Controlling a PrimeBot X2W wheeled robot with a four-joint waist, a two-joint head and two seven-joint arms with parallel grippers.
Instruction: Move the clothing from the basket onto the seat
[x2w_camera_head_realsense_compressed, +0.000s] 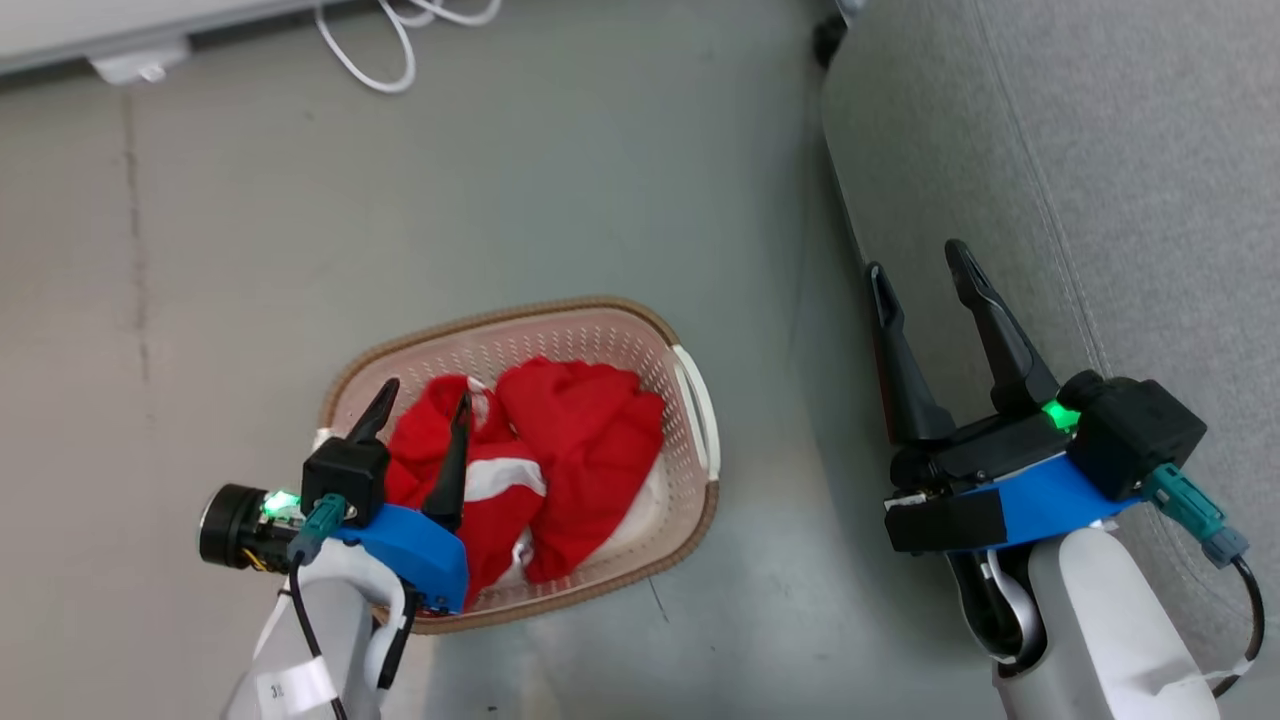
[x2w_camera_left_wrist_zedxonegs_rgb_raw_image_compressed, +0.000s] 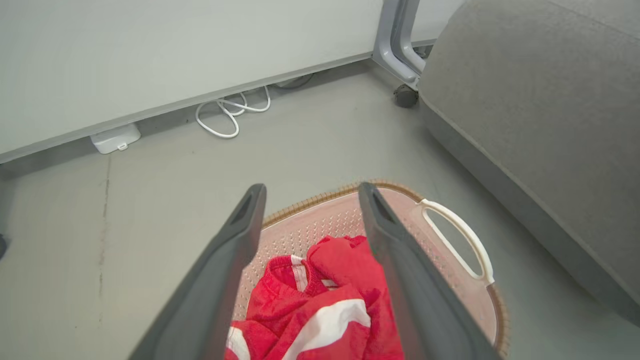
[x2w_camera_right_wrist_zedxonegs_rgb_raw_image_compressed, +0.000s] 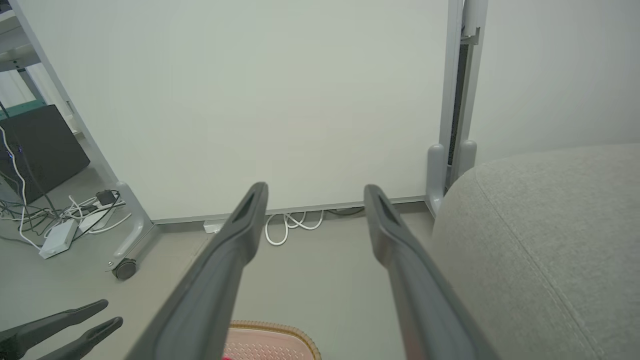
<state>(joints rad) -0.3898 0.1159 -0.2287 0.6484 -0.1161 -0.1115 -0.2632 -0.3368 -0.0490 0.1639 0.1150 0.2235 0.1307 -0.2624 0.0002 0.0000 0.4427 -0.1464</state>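
Grey floor (x2w_camera_head_realsense_compressed: 500, 200) stretches out ahead of you, with the basket (x2w_camera_head_realsense_compressed: 520, 310) standing on it near the seat (x2w_camera_head_realsense_compressed: 1100, 150), which lies to its right. The clothing (x2w_camera_head_realsense_compressed: 580, 440) lies heaped in the basket as 2 red mounds side by side. The heap's long axis runs across from your left toward the white handle (x2w_camera_head_realsense_compressed: 700, 400) on the seat side. None of it is on the seat yet.

Your left gripper (x2w_camera_head_realsense_compressed: 427, 392) is by far the nearer. It hangs over the left mound, and in the left wrist view red fabric shows between its fingers. Its jaws stand wide and hold nothing. From above you cannot be sure whether the tips brush the cloth, though it looks like a gap.

Your right gripper (x2w_camera_head_realsense_compressed: 916, 257) is well apart from the basket, at the seat's edge, jaws just as wide and empty.

The coming move is likely a straight drop of the left gripper onto the mound below it, then a carry rightward to the seat.
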